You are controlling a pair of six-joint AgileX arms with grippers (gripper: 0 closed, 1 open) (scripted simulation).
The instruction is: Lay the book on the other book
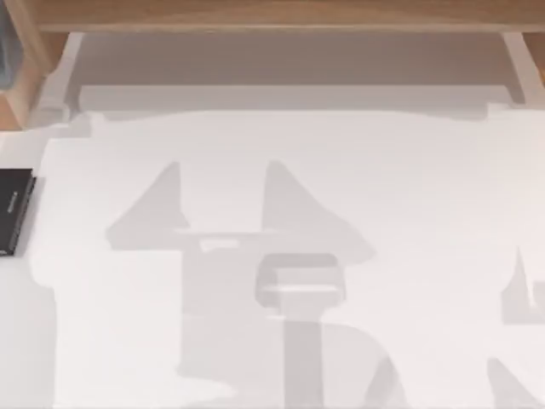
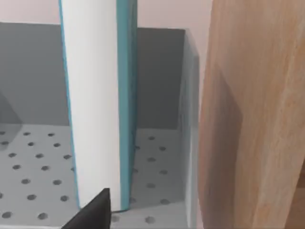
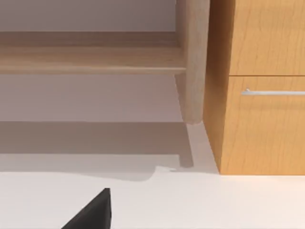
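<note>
My left gripper [image 2: 90,212]: just a dark finger tip shows in the left wrist view, close in front of the book [image 2: 97,105]; can't tell if the jaws are wide or narrow, or if anything is gripped. The book stands upright w/ its white page edge facing my camera and a teal-blue cover along one side. Its lower end rests on the perforated grey floor of a grey bin [image 2: 162,71], near one corner of that bin. Bin's back wall rises behind the book, side wall just beyond it. A wooden panel [image 2: 252,114] stands right beside the bin's side wall.

My right gripper [image 3: 90,210]: again only a dark finger tip in the right wrist view, over the white tabletop [image 3: 214,200]; can't tell its state either. Farther off sit a wooden cabinet [image 3: 262,129] w/ a metal drawer handle [image 3: 274,92], a flat wooden side panel and a wooden rail behind.

Top view: the other book [image 1: 14,210] lies flat at the tabletop's left edge, black, spine w/ small pale lettering turned inward. Arm shadows fall across the tabletop's middle and near edge. A wooden shelf [image 1: 281,15] runs along the far edge.
</note>
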